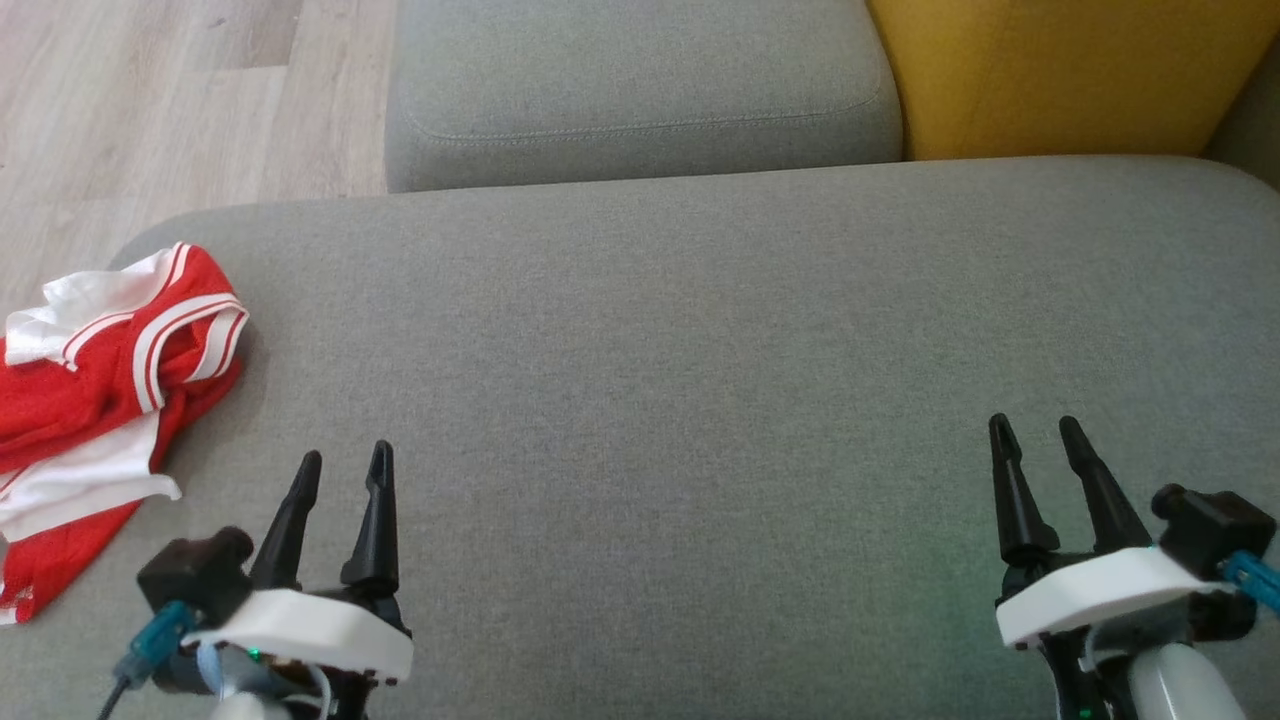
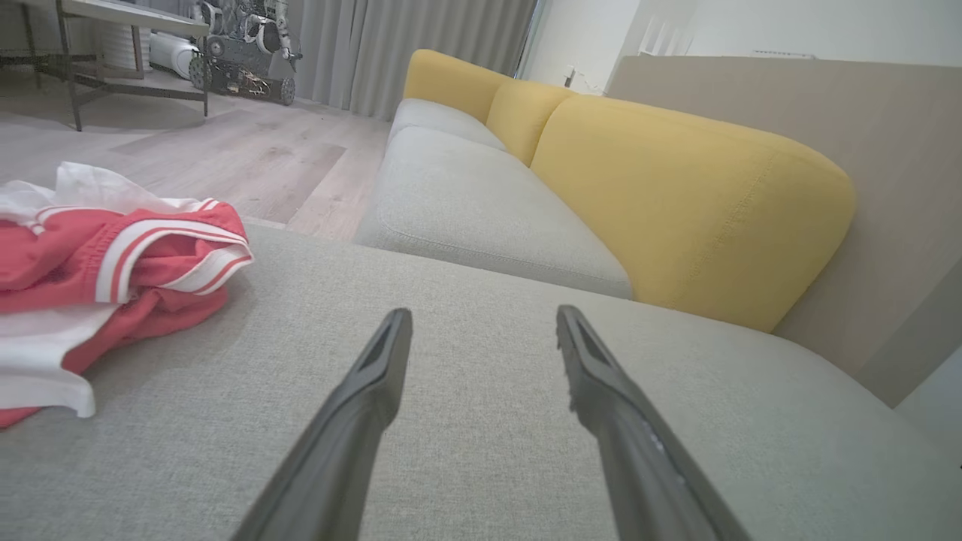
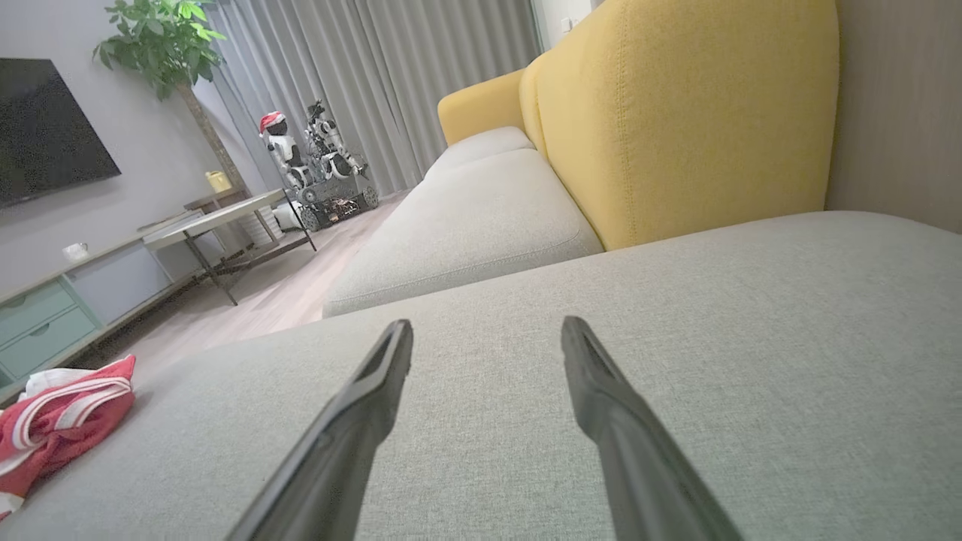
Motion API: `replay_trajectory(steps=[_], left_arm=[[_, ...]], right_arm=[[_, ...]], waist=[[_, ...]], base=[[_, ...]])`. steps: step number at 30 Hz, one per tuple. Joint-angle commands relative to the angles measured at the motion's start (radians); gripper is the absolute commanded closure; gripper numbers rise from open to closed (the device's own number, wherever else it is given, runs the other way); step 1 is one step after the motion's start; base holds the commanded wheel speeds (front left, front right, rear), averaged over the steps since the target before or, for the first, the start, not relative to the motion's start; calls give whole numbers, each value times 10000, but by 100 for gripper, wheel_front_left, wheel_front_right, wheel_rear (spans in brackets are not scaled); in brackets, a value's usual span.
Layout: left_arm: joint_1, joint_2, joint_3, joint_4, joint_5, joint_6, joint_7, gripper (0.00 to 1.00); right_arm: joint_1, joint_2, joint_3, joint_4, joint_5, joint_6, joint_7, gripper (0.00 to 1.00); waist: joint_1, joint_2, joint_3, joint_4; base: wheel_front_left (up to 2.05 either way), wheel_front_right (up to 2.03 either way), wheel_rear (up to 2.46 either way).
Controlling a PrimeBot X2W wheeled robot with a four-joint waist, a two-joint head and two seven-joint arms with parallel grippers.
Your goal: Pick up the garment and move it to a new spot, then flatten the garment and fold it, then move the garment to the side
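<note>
1. Garment (image 1: 100, 390): cut by left edge in head & L-wrist views; full extent n/k.
2. Garment bunched; type and underside hidden by own folds.
3. Left gripper (image 1: 345, 452), right gripper (image 1: 1035, 422): arms cut by bottom edge.
4. Small pale item (image 3: 75, 250) on sideboard (image 3: 37, 323): too small to ID.
5. Yellow cushion (image 1: 1050, 70): cut by top edge.

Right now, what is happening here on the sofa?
The robot is handling nothing yet. The red and white garment lies crumpled at the left edge of the grey sofa cushion. The left gripper and the right gripper both hover open and empty; the left one is nearer the garment.
</note>
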Motion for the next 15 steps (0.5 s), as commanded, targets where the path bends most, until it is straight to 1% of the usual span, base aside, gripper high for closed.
replay_trajectory(steps=[1,15], left_arm=[[-338,205,221,-315,330,71,-129,0],[-254,200,207,-221,1908,344,-539,0]], right_arm=[[-251,-89,175,-327,-336,-6,-152,0],[-202,-27,302,-308,-1963,-7,-367,0]], waist=[[0,0,-7,0],[0,0,-72,-31]], base=[[0,0,0],[0,0,0]])
